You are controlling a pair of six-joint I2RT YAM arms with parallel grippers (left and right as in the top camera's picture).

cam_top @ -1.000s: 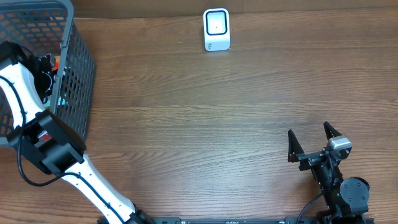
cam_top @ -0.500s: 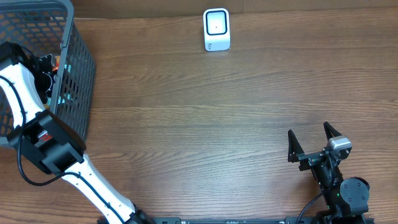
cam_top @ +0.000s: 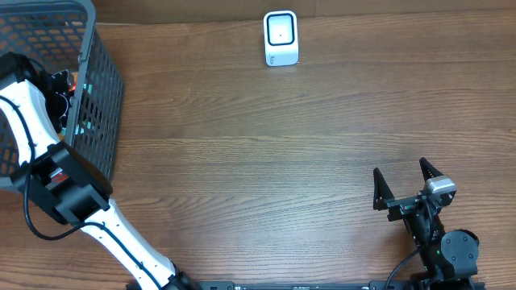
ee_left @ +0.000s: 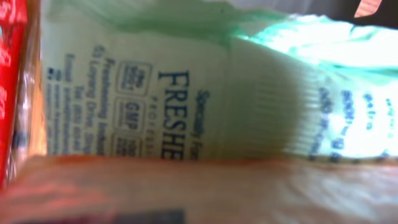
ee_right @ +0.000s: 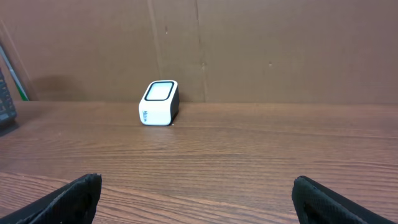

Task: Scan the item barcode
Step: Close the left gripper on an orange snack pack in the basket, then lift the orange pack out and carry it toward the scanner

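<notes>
My left arm reaches down into the dark wire basket (cam_top: pixel 101 105) at the table's far left. There my left gripper (cam_top: pixel 63 83) is mostly hidden among the contents. The left wrist view is filled from very close by a pale green packet (ee_left: pixel 186 93) with blue print. A blurred orange packet (ee_left: pixel 186 186) lies across the bottom and a red one (ee_left: pixel 9 74) at the left edge. No fingers show there, so I cannot tell their state or whether anything is held. The white barcode scanner (cam_top: pixel 280 38) (ee_right: pixel 159 102) stands at the table's far edge. My right gripper (cam_top: pixel 403 184) (ee_right: pixel 199 190) rests open and empty at the near right.
A brown cardboard wall (ee_right: pixel 249 43) runs behind the scanner. The basket's tall mesh side stands between my left gripper and the wooden tabletop (cam_top: pixel 266 161).
</notes>
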